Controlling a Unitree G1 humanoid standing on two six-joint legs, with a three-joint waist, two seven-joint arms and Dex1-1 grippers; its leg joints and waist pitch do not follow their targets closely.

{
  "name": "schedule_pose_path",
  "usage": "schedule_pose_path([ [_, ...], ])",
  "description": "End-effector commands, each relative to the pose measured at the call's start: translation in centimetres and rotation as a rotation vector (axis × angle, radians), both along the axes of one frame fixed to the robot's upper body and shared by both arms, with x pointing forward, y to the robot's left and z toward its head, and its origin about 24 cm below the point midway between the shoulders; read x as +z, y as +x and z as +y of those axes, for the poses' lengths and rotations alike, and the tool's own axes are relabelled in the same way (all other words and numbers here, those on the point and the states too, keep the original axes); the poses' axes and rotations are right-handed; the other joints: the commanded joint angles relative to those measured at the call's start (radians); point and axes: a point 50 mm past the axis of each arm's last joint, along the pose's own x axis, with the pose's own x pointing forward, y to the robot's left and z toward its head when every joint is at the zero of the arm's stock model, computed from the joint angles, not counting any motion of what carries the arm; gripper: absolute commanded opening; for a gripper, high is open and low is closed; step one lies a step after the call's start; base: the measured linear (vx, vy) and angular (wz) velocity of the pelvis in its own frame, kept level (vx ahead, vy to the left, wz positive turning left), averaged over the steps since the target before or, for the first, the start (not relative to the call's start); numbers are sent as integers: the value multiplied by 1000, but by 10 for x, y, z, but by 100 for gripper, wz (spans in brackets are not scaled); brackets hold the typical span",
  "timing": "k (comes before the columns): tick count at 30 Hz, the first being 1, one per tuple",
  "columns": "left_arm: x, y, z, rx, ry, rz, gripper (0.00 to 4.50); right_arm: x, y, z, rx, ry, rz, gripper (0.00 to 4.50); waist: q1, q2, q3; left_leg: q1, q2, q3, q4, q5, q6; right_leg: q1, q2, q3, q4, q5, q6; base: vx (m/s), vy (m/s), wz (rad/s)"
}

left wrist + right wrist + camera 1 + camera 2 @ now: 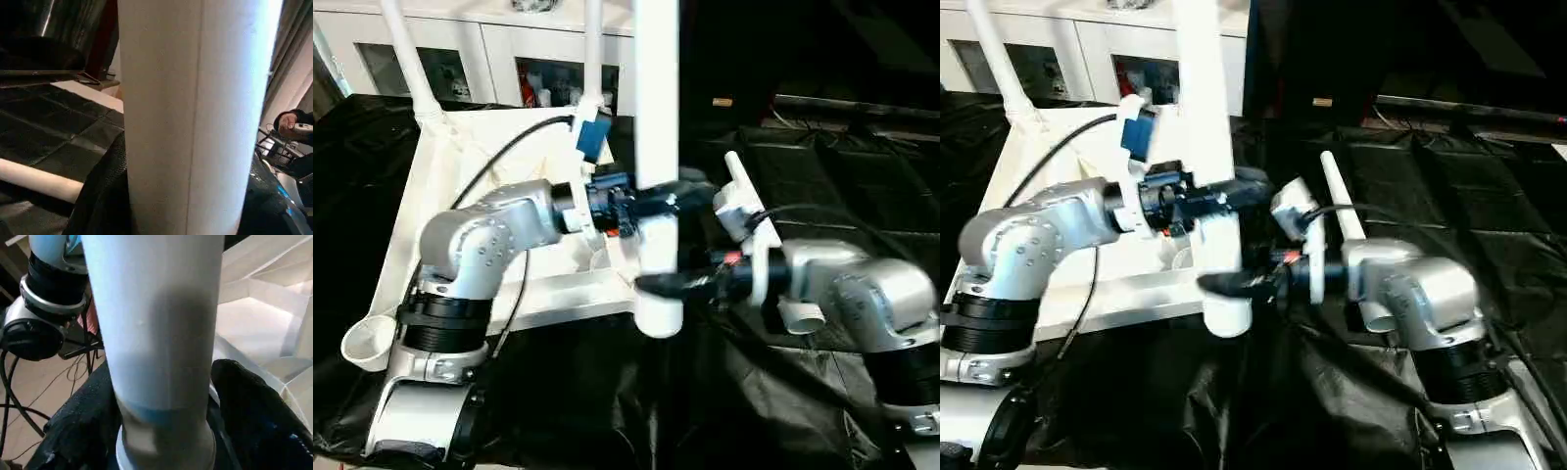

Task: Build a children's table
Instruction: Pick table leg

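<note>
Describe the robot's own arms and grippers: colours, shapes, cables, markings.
Both forearms are rounded silver metal shells with round bolted joint caps, stepping into ribbed black cylindrical wrist sections. The left gripper and the right gripper each have two black fingers. A black cable loops over the left arm, beside a blue block; thin cables run along the right arm.

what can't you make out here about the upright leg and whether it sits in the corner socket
- Upright leg: top cut off by the left eye view's upper edge.
- Corner socket: the leg does not sit in it; its bottom end is in plain view below the right gripper.
- Left gripper: contact behind the leg hidden.
</note>
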Motion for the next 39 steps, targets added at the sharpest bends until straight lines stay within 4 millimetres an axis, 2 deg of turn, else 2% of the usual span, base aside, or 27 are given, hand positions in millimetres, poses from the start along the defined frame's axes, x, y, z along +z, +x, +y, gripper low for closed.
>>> schedule_pose_path([
  [1,11,-5,-6,-61,-12,-53,186,1,2,-1,-6,-30,-12,305,2,-9,-75,34,67,-21,-61,-98,17,41,-91,46,-68,-39,-239,0,0,0],
  [9,7,-8,-8,-103,17,-53,186,4,5,1,-4,-20,-36,305,3,-8,-75,35,67,-21,-60,-100,16,41,-90,46,-67,-46,-238,0,0,0],
  [10,6,-8,-9,-103,20,-52,186,5,5,1,0,-16,-44,305,3,-5,-75,35,67,-21,-60,-104,13,40,-90,46,-67,-48,-237,0,0,0],
  [20,6,-5,-9,-90,11,-48,186,6,3,3,15,-4,-54,305,3,-7,-74,35,66,-21,-59,-121,4,40,-90,47,-69,-77,-234,0,0,0],
  [21,6,-5,-9,-90,11,-48,186,6,3,3,15,-4,-54,276,3,-7,-74,35,66,-21,-59,-123,2,40,-89,47,-69,-86,-231,0,0,0],
  [27,6,-7,-9,-110,13,-46,186,6,4,4,15,8,-52,227,3,-6,-74,35,66,-21,-58,-123,0,39,-89,47,-68,-86,-229,0,0,0],
  [32,6,-7,-9,-112,13,-45,186,6,4,4,17,10,-53,201,3,-5,-75,35,67,-22,-59,-122,-1,39,-88,46,-67,-79,-231,0,0,0],
  [39,6,-7,-10,-116,13,-43,186,6,4,5,16,12,-54,194,3,-5,-75,35,66,-22,-58,-126,-3,40,-89,47,-67,-80,-232,0,0,0],
])
